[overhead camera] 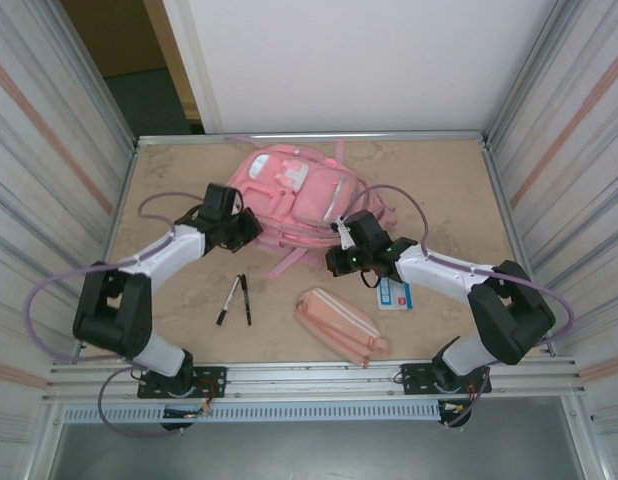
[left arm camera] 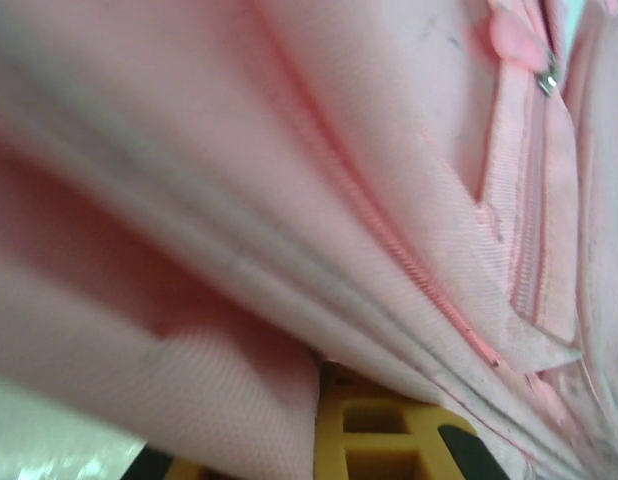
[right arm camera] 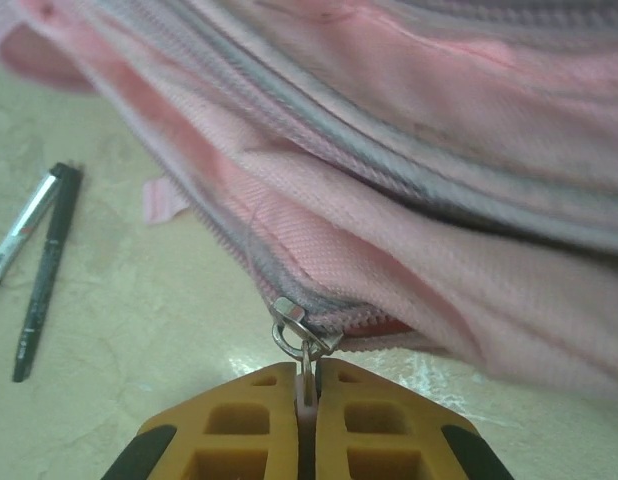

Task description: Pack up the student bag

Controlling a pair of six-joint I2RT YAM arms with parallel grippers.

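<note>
Fingers [right arm camera: 239, 420] of the right gripper [right arm camera: 307, 372] were pressed together on the zip pull [right arm camera: 305, 345], with only a thin sliver of pink tab showing between the yellow pads. The pull hung from a grey zip running along the lower edge of the bag [overhead camera: 289, 195], just above the table [overhead camera: 449, 200].

From above, the bag lay flat at the middle of the far half of the table, with its front pockets facing up and its straps trailing toward the arms. The right gripper met it at its near right corner. The left gripper [overhead camera: 251, 226] met it at its near left edge.

In the left wrist view, pink fabric lay right against the lens (much of it blurred). One yellow finger [left arm camera: 379, 430] showed at the bottom of that view. The left jaws were closed, and a fold of the bag ran down into the narrow gap beside that finger, so they seemed to pinch the cloth. The other finger was mostly covered.

Two pens [overhead camera: 235, 298] lay side by side on the table near the bag, between the two arms, almost touching at their far ends. A pencil case [overhead camera: 339, 322] lay to their right, closer to the arm bases and tilted. A small card [overhead camera: 394, 293] lay just beside the right arm, partly under it.
</note>
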